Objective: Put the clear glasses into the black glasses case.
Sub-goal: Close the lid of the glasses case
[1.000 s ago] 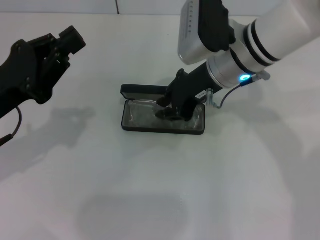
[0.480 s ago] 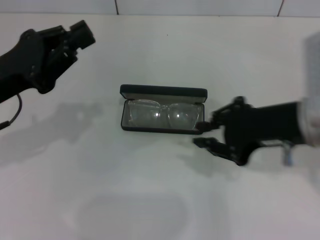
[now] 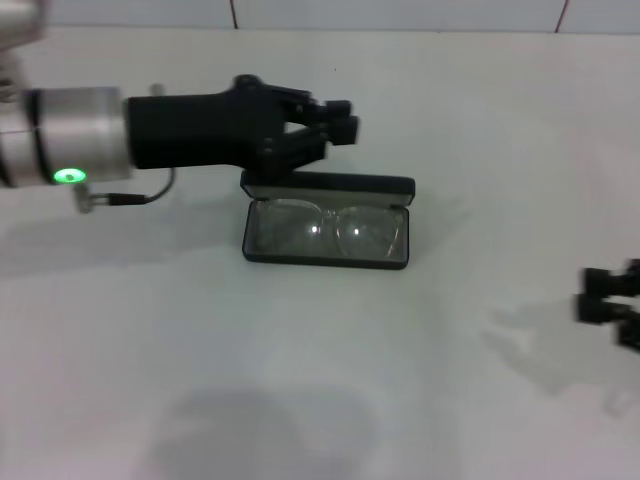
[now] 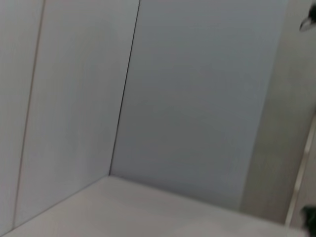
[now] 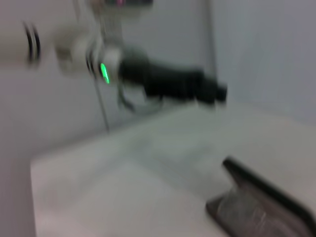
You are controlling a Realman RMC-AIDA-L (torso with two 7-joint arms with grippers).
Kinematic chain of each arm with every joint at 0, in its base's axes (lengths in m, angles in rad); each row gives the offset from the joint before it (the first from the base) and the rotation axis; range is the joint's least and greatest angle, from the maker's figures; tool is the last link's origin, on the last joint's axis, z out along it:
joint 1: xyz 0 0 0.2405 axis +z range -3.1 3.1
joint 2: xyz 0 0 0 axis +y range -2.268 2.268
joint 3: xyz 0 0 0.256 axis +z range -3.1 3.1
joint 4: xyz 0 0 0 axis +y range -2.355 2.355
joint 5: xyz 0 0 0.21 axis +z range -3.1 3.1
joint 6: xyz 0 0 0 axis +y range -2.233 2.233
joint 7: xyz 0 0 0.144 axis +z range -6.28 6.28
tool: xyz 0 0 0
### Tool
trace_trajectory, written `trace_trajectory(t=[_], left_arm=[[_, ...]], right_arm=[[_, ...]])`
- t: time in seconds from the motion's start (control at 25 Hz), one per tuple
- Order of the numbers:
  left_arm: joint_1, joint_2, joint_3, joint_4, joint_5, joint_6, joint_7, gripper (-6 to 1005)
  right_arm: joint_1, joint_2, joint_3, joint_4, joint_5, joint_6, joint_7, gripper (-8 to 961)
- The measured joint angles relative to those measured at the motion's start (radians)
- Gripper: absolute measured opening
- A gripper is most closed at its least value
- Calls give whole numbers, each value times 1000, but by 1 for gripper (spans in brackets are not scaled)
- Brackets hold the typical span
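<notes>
The black glasses case (image 3: 327,185) lies open in the middle of the white table, its lid standing up at the back. The clear glasses (image 3: 325,230) rest inside it on the lining, lenses facing up. My left gripper (image 3: 345,118) reaches in from the left and hovers just behind and above the lid, not touching it. My right gripper (image 3: 602,297) is raised above the table at the far right edge, well away from the case, open and holding nothing. The right wrist view shows the case (image 5: 261,197) and, farther off, the left gripper (image 5: 215,91).
The white table (image 3: 320,380) spreads around the case. A tiled wall (image 3: 400,12) runs along its back edge. The left wrist view shows only wall panels (image 4: 197,98) and a strip of table.
My right arm has drawn back from the case to the far right edge, leaving the glasses inside. My left arm has swung in from the far left to just behind the lid.
</notes>
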Motion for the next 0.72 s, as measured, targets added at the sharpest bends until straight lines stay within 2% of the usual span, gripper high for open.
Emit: trace_trajectory(t=[0.12,0.24,0.28,0.48,0.72], left_arm=[[-66,-18,24,-10,55,-90,-3,186],[-95,-19,85,-30,62,-166,-6,185],[-107,-19,121,-43,63,-209,-7,185],[-136,-22,194,-99,40,-344,-8,184],[-132,-16,195,-110,57,-371,-7,184]], right_arm=[[-3,0,159,157,111,-123,-100,247],[9,-1,279,278,160,-215,-163,250],[17,-1,351,349,169,-270,-193,251],[24,-1,436,441,165,-331,-233,257],[23,-2,455,476,163,-352,-252,263]])
